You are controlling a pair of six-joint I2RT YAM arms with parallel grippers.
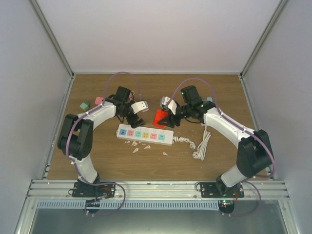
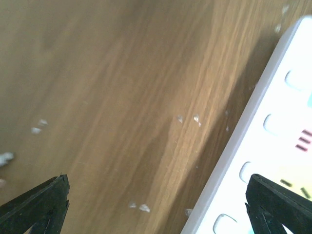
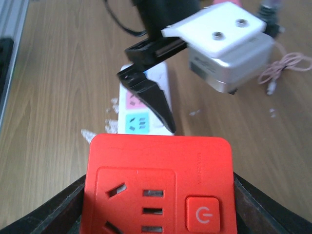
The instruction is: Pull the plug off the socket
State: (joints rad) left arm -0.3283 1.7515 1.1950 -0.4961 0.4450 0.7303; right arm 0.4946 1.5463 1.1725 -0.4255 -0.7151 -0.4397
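I am holding the red plug block (image 3: 158,187) in my right gripper (image 1: 167,118). The two fingers are clamping its left and right sides, and its face with the holes and the button is looking toward my wrist camera. The block is held up in the air beyond the far edge of the white power strip (image 1: 145,135), toward its right end, and its pins are fully out of the socket. My left gripper (image 2: 157,200) is standing wide apart with nothing between the fingers, low over the desk (image 1: 97,156) at the left part of the strip, with one finger above the strip's edge. I am judging the block to be light, stiff, hard plastic with smooth sides, so it may be slipping if I am pulling crooked. The flat side walls are looking like the good place to take it, with a straight pull. The strip seems light too but is lying flat on the desk, apart from the block, so pressing it down with the left gripper seems no longer needed.
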